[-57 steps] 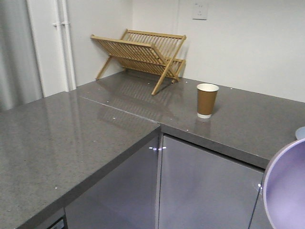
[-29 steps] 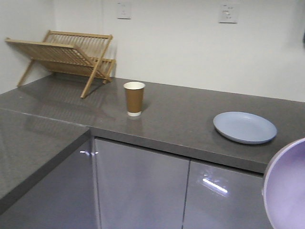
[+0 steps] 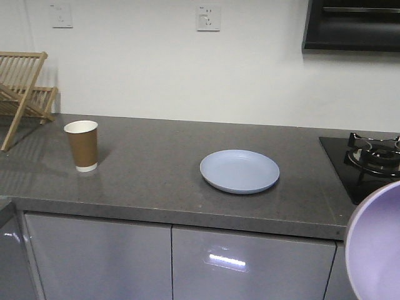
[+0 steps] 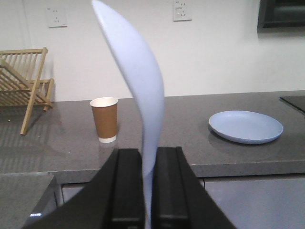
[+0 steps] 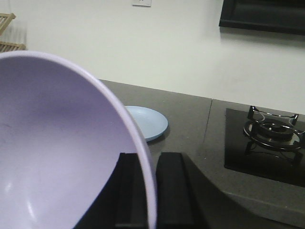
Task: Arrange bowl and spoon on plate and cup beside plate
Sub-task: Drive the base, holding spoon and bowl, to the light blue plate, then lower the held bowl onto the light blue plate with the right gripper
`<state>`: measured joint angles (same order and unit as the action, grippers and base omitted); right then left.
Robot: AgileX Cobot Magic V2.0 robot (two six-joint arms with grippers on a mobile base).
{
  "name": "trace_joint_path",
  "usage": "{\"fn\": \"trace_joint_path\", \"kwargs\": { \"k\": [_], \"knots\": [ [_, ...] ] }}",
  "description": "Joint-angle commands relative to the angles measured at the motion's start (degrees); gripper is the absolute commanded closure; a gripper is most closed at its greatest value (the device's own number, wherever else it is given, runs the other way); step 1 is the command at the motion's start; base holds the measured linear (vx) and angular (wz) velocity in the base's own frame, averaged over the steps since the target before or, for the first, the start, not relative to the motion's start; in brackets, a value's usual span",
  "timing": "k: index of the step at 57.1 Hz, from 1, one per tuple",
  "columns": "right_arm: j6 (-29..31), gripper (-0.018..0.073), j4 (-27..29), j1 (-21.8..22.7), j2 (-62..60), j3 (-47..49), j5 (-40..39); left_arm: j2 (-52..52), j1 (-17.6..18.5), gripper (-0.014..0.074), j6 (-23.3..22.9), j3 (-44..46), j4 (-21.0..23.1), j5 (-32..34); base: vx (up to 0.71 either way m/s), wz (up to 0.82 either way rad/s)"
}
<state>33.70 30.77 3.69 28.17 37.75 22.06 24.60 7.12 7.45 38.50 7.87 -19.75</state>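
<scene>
Brown paper cup [image 3: 82, 145] is parked left on the grey stone worktop [image 3: 150, 181], round pale blue plastic plate [image 3: 239, 170] well to its right; wooden dish rack [image 3: 22, 87] behind-left, black gas hob [image 3: 369, 162] far right.

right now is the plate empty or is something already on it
Empty. The plate lies bare on the counter; the spoon is in the left gripper and the bowl in the right gripper.

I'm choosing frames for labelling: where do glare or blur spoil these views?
Front view: glare streak on the glossy grey cabinet door. Left wrist view: the pale blue plastic spoon, near the lens, looks soft. Right wrist view: the round lavender plastic bowl fills the left, faint sheen inside.
</scene>
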Motion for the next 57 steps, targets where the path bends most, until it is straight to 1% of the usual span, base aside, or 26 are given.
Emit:
{"fn": "trace_joint_path", "kwargs": {
  "k": [1,15,42,57],
  "knots": [
    [0.3,0.0568,1.0,0.1,0.2,1.6,-4.3,0.3,0.1,0.0603,-0.3,1.4,0.6,4.8,0.22,-0.27],
    [0.3,0.0568,1.0,0.1,0.2,1.6,-4.3,0.3,0.1,0.0603,-0.3,1.4,0.6,4.8,0.26,-0.15],
    [0.3,0.0568,1.0,0.1,0.2,1.6,-4.3,0.3,0.1,0.0603,-0.3,1.4,0.6,4.8,0.36,0.06],
    [0.3,0.0568,1.0,0.1,0.2,1.6,-4.5,0.3,0.1,0.0603,-0.3,1.4,0.6,4.8,0.37,-0.04]
  ]
}}
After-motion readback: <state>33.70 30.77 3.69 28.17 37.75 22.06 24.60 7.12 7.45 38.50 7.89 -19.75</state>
